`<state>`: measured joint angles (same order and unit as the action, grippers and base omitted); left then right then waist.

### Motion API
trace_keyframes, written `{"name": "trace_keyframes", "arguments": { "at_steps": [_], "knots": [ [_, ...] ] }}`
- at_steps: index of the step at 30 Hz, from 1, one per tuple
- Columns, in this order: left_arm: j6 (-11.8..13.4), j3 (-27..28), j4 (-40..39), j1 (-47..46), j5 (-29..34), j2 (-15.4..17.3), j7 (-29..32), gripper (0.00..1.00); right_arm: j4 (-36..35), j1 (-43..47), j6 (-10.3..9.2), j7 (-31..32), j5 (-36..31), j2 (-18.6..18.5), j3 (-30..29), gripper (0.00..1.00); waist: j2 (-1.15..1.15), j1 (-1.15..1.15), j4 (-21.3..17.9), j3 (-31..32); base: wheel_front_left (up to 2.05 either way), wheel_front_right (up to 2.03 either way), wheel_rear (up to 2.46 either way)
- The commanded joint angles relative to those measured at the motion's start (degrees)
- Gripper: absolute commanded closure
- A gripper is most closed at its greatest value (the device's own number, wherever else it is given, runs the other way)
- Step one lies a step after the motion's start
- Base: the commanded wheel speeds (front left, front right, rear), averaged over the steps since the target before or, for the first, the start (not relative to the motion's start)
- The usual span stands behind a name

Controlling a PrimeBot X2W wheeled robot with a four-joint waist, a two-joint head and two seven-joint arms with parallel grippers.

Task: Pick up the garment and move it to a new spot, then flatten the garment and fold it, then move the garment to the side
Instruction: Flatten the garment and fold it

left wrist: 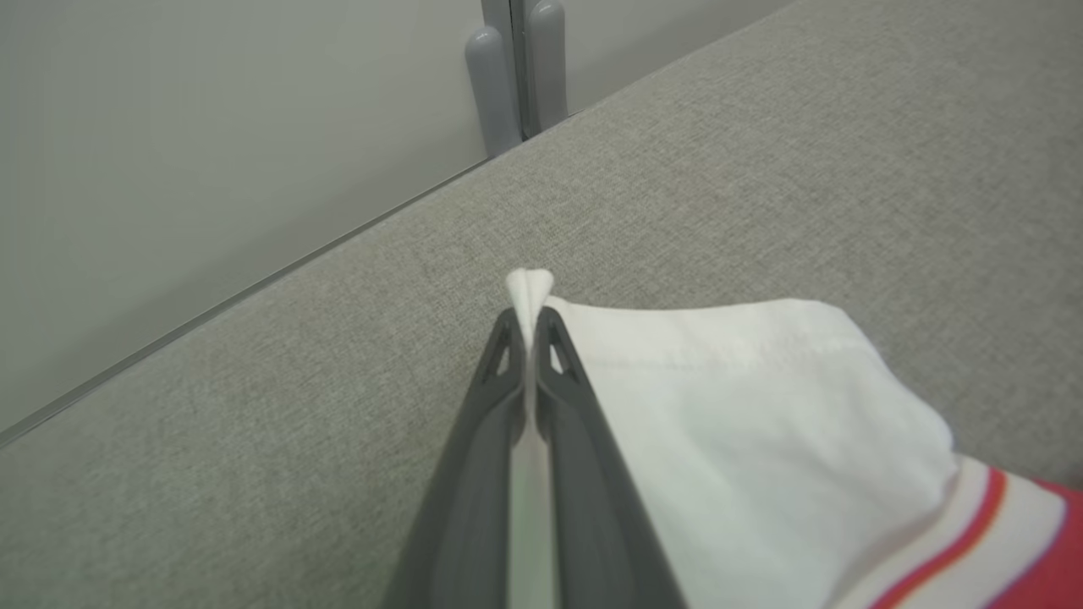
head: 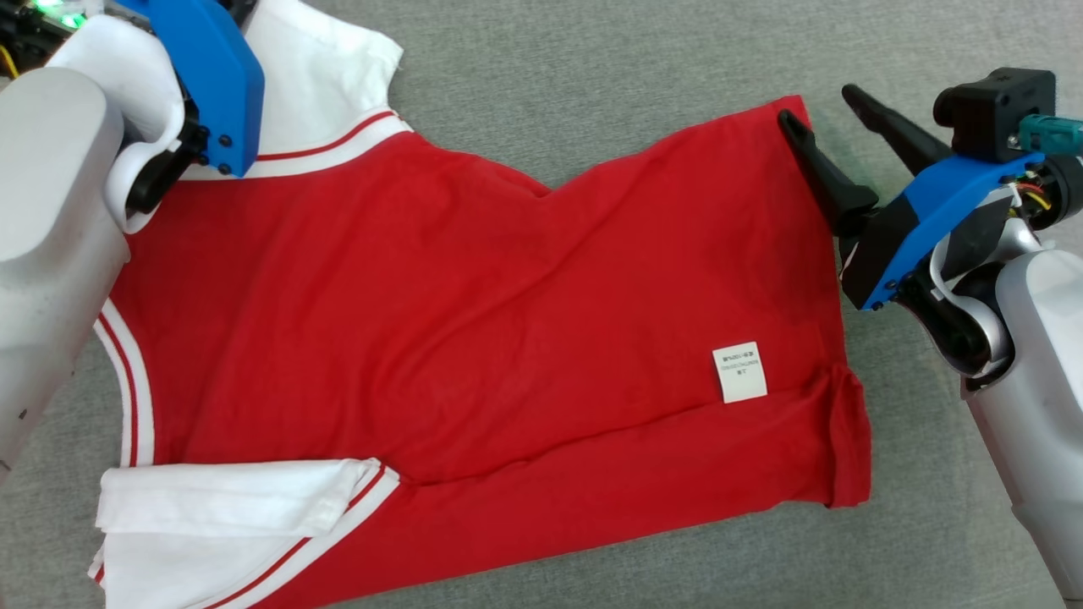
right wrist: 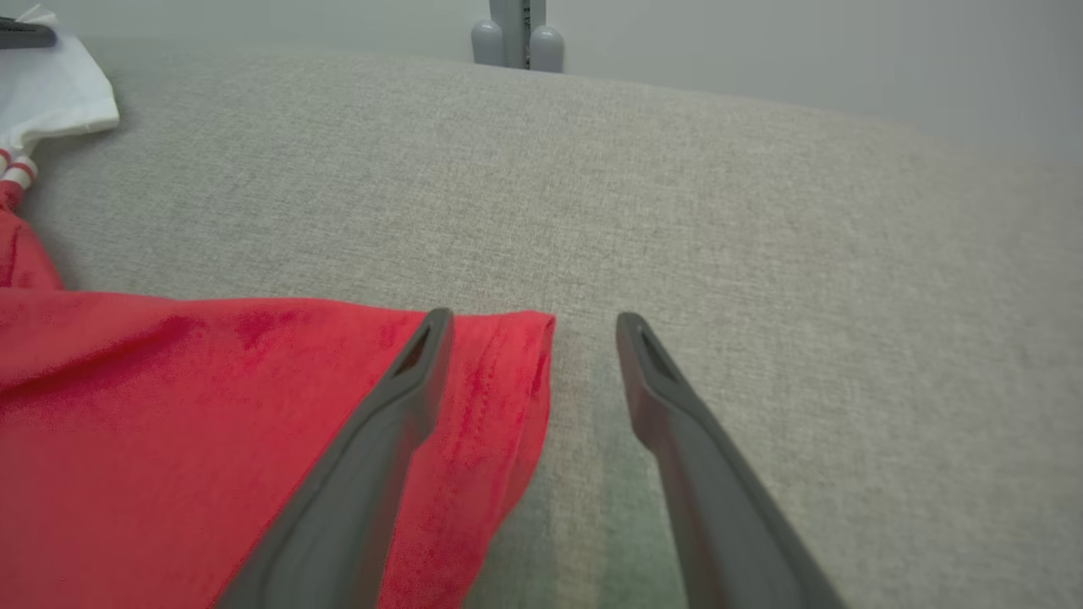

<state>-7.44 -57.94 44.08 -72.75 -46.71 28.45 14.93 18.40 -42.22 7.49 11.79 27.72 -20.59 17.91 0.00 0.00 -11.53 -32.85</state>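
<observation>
So, left pincer (left wrist: 531,317) is clamped on the white sleeve (left wrist: 744,397) of the garment (head: 474,313); right pincer (right wrist: 533,321), spread apart, straddles the red hem corner (right wrist: 508,355), long axis running between them.

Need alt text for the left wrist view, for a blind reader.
The left gripper is shut on the edge of a white sleeve, cloth pinched between its dark fingers. The sleeve lies on a grey surface, with red-striped trim at the lower right and a pale wall behind.
</observation>
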Motion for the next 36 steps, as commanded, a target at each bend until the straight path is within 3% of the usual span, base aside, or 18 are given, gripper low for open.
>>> {"name": "trace_keyframes", "arguments": {
  "at_steps": [1, 10, 11, 12, 13, 14, 19, 30, 36],
  "knots": [
    [-0.03, -0.81, -0.48, -1.15, -0.74, -0.45, -1.06, 1.00, 1.37, -1.47, 0.01, 1.16, 0.68, -0.57, 0.57, 0.00, 0.00, 0.00, 0.90, -0.21, 0.00, 0.00, 0.00],
    [-0.03, -4.56, -1.33, -3.17, -2.75, -1.50, -4.17, 1.00, 7.89, -3.73, 0.01, 5.36, 0.55, -0.85, 2.91, 0.00, 0.00, 0.00, 3.58, -0.27, 0.00, 0.00, 0.00],
    [-0.03, -4.94, -1.41, -3.22, -2.89, -1.57, -4.55, 1.00, 8.35, -3.95, 0.01, 5.50, 0.70, -0.75, 3.21, 0.12, 0.00, 0.00, 3.74, -0.26, 0.00, 0.00, 0.00],
    [-0.03, -4.94, -1.41, -3.22, -2.89, -1.57, -4.55, 1.00, 8.35, -3.95, 0.01, 5.50, 0.70, -0.75, 3.21, 0.12, 0.00, 0.00, 3.74, -0.26, 0.00, 0.00, 0.00],
    [-0.03, -5.28, -1.52, -3.20, -3.11, -1.72, -4.85, 1.00, 8.72, -4.17, 0.01, 5.25, 0.68, -0.85, 3.20, 0.60, 0.00, 0.00, 3.97, -0.22, 0.00, 0.00, 0.00],
    [-0.03, -5.62, -1.55, -3.26, -3.24, -1.68, -5.20, 1.00, 9.11, -4.36, 0.01, 5.08, 0.58, -0.90, 3.34, 1.00, 0.00, 0.00, 4.10, -0.15, 0.00, 0.00, 0.00],
    [-0.03, -7.09, -2.37, -3.47, -4.02, -1.49, -8.13, 1.00, 10.11, -5.03, 0.00, 3.31, 0.76, -0.98, 3.19, 1.00, 0.00, 0.00, 4.77, 0.66, 0.00, 0.00, 0.00],
    [0.01, -6.72, -5.40, 2.79, -6.38, 0.09, -18.37, 1.00, 12.72, -0.66, 0.01, -7.84, -0.36, -1.29, 0.78, 1.00, 0.00, 0.00, 7.75, 6.77, 0.00, 0.00, 0.00],
    [1.95, -6.51, -10.74, 8.34, -7.00, 1.99, -22.41, 1.00, 13.79, 3.07, 0.01, -12.71, -0.93, -1.71, -0.13, 1.00, 0.00, 0.00, 9.76, 10.58, 0.00, 0.00, 0.00]
  ]
}}
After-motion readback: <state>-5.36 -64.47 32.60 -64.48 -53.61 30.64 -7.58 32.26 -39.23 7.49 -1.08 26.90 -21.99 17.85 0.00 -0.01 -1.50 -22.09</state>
